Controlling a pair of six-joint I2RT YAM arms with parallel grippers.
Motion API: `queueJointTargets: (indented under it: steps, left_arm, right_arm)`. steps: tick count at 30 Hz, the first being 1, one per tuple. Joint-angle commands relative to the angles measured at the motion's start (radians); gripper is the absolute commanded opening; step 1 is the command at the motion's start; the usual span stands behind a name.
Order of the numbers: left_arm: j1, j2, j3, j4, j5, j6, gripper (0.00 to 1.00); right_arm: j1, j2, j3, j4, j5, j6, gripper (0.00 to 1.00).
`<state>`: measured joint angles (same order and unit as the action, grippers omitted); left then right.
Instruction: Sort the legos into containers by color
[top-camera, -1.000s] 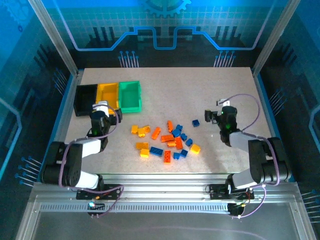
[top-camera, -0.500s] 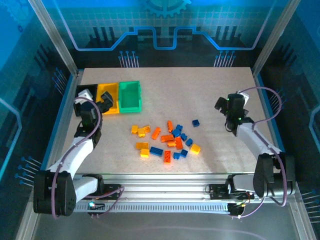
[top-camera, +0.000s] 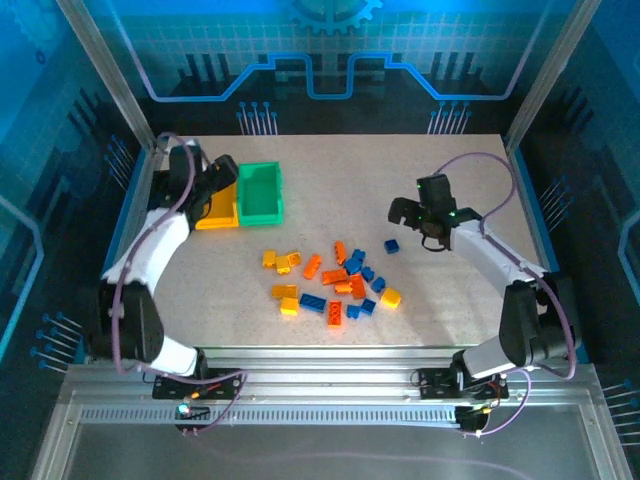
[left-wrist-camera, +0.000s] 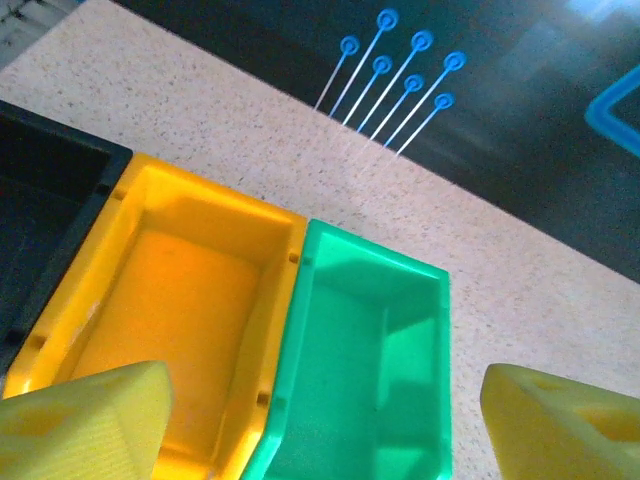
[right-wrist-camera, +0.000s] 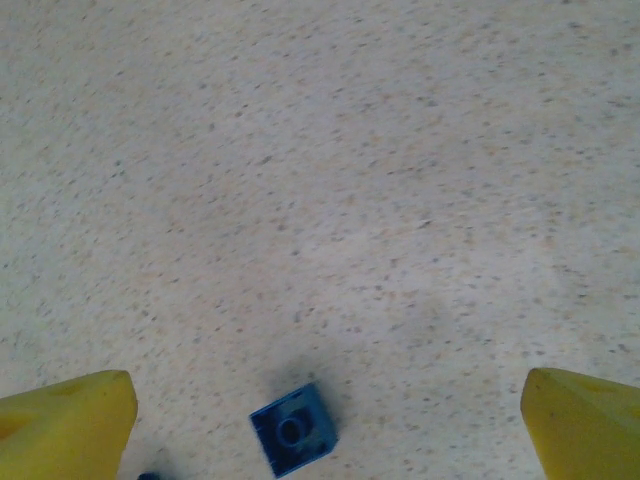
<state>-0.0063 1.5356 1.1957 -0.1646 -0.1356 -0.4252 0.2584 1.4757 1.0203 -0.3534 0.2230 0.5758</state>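
Several legos (top-camera: 330, 280) in yellow, orange-red and blue lie scattered mid-table, and one blue lego (top-camera: 391, 246) sits apart to their right. The containers stand in a row at the back left: black bin (left-wrist-camera: 40, 200), yellow bin (left-wrist-camera: 170, 300) and green bin (left-wrist-camera: 370, 340), all empty where I can see inside. My left gripper (top-camera: 215, 180) hovers open above the yellow and green bins (left-wrist-camera: 320, 430), nothing between its yellow fingers (left-wrist-camera: 80, 420). My right gripper (top-camera: 412, 222) hangs open well above the table by the lone blue lego (right-wrist-camera: 292, 430), which lies below it, untouched.
The left arm (top-camera: 150, 245) stretches along the table's left side and covers much of the black bin from above. The right arm (top-camera: 490, 250) reaches in from the right. Metal frame posts (top-camera: 135, 95) border the speckled table (top-camera: 450, 330).
The left gripper has risen and moved back a little over the bins. The right gripper has moved left toward the lone blue lego. No lego has shifted.
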Motion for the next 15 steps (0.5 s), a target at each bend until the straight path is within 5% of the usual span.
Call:
queueJointTargets:
  steps: [1, 6, 15]
  left_arm:
    - [-0.028, 0.155, 0.134, -0.248, -0.054, 0.106, 0.78]
    - [-0.04, 0.314, 0.263, -0.33, -0.169, 0.142, 0.74]
    - [-0.083, 0.494, 0.37, -0.34, -0.198, 0.167, 0.65]
  right_arm:
    - [0.017, 0.026, 0.033, -0.092, -0.003, -0.005, 1.0]
    - [0.019, 0.022, 0.037, -0.116, -0.013, 0.0, 1.0]
    - [0.018, -0.023, 0.041, -0.141, 0.005, -0.017, 1.0]
